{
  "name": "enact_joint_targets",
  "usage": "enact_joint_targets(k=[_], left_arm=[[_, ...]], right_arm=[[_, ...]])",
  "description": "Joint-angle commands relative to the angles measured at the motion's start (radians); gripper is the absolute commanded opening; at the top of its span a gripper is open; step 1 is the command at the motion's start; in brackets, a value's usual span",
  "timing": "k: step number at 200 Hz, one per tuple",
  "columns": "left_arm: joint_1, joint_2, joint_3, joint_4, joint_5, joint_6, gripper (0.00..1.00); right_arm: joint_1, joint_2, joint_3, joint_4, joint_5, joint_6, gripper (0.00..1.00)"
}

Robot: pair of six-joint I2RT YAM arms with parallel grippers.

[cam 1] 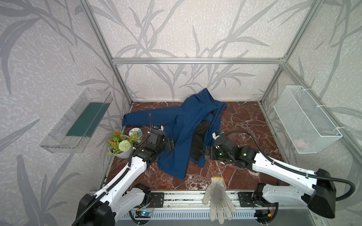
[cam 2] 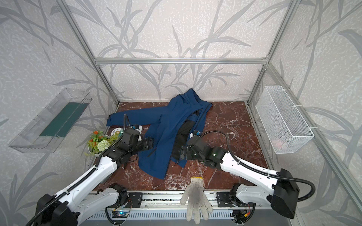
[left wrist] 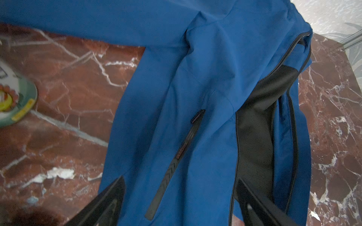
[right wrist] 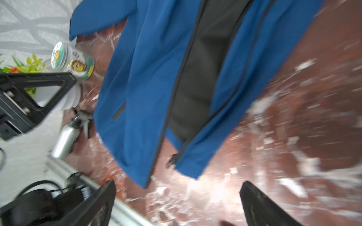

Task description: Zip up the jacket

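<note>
Though unzipped, jacket [cam 1: 180,127] beneath spread left fingers [left wrist: 109,201]

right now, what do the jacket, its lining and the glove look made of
Jacket: smooth matte blue synthetic weave, likely soft-shell; it drapes in soft folds without shine. Lining: smooth grey-black fabric; no holes show. Glove: grey-white knit, probably cotton; coarse yarn texture, yellow cuff edge.
</note>
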Motion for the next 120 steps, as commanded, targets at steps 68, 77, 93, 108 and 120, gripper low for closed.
enact_joint_targets(k=[68, 77, 93, 108, 120], left_arm=[[-0.086, 0.053, -0.097, -0.032, 0.213, -0.126, 0.70], [-0.091, 0.077, -0.097, -0.026, 0.218, -0.116, 0.67], [-0.096, 0.118, -0.099, 0.000, 0.247, -0.104, 0.62], [-0.110, 0.157, -0.097, 0.028, 0.264, -0.107, 0.56], [-0.117, 0.191, -0.090, 0.030, 0.280, -0.100, 0.49]], right_arm=[[0.127, 0.123, -0.044, 0.167, -0.102, 0.251, 0.99], [0.127, 0.129, -0.044, 0.171, -0.113, 0.258, 0.99], [0.128, 0.136, -0.054, 0.194, -0.126, 0.273, 0.99], [0.127, 0.136, -0.071, 0.221, -0.126, 0.288, 0.99], [0.128, 0.139, -0.079, 0.233, -0.126, 0.295, 0.99]])
